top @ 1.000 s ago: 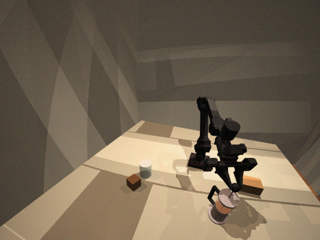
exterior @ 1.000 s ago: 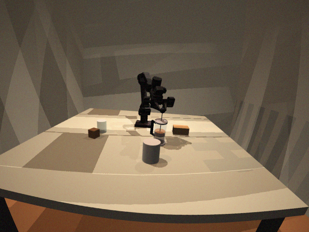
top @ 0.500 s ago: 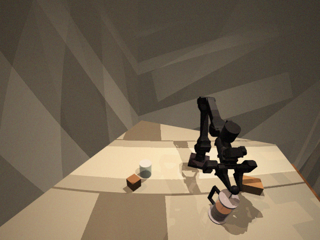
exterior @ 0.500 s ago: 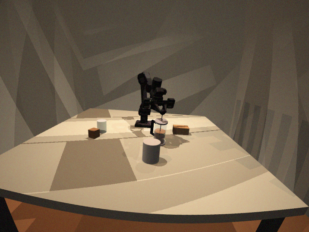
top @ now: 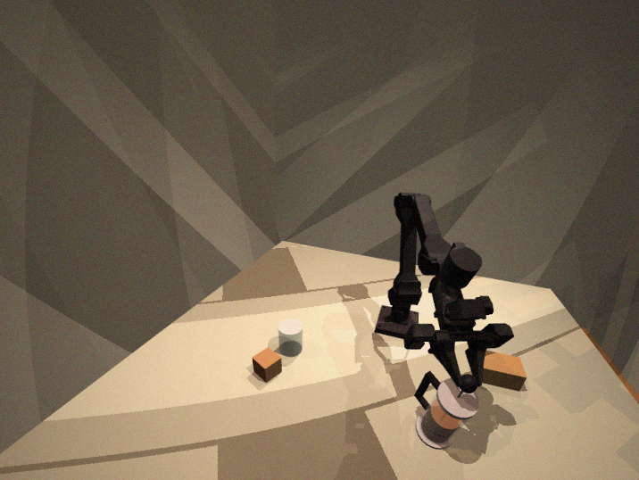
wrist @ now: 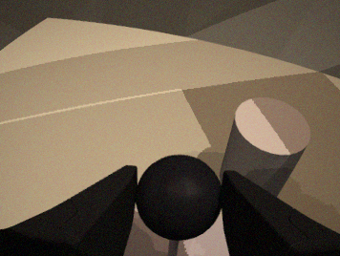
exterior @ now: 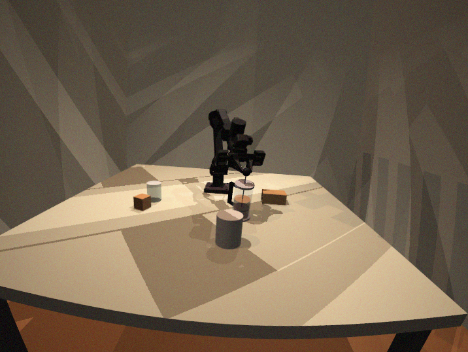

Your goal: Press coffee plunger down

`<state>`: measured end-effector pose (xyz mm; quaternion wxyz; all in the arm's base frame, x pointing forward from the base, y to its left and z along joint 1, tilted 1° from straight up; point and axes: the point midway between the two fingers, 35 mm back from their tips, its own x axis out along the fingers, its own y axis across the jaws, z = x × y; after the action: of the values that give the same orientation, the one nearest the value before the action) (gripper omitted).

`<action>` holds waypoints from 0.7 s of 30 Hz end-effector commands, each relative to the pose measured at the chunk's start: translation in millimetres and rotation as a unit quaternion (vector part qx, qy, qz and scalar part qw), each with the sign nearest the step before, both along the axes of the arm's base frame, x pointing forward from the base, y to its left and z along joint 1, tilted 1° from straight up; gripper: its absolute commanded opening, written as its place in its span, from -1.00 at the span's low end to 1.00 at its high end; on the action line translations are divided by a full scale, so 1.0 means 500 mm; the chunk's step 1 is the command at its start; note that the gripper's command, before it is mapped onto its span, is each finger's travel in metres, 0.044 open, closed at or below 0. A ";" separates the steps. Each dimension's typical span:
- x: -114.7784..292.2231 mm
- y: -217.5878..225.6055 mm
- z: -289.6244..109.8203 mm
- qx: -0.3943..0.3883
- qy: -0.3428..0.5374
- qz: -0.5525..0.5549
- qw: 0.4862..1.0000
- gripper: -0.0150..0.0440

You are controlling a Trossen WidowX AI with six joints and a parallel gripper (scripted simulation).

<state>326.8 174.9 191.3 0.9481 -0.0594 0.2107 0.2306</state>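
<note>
Tool [wrist: 179,202]: closed on the black plunger knob [wrist: 179,196], one dark finger [wrist: 101,212] pressed to each side of the ball; it points downward over the press.
Plunger knob: sits close above the pale lid [top: 456,400], with only a short piece of the thin rod [wrist: 171,248] showing beneath it in the wrist view.
French press [exterior: 242,198]: stands upright on the counter [exterior: 321,272], just in front of the arm's base [top: 394,322]; glass body with brown coffee in the lower part, black handle [top: 425,388] on the side facing the base.
Plunger depth: looks near the bottom of its travel, though the filter disc inside is hard to make out.
Orange block [top: 503,368]: lies flat just beside the press, apart from it.
Grey cylinder [exterior: 229,228]: stands near the press, on the side away from the arm.
Brown cube [top: 267,363]: well away from the press, just beside a pale translucent cup [top: 290,336].
</note>
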 end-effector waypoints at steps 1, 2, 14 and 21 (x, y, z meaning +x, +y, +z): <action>-0.002 -0.002 -0.037 -0.018 0.024 0.002 1.000 -0.08; -0.002 -0.002 -0.036 -0.018 0.024 0.002 1.000 -0.08; 0.001 0.000 -0.035 -0.018 0.024 0.002 1.000 -0.08; 0.003 0.001 -0.034 -0.018 0.024 0.002 1.000 -0.08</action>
<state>329.2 176.1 187.1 0.9463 -0.0619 0.2182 0.2303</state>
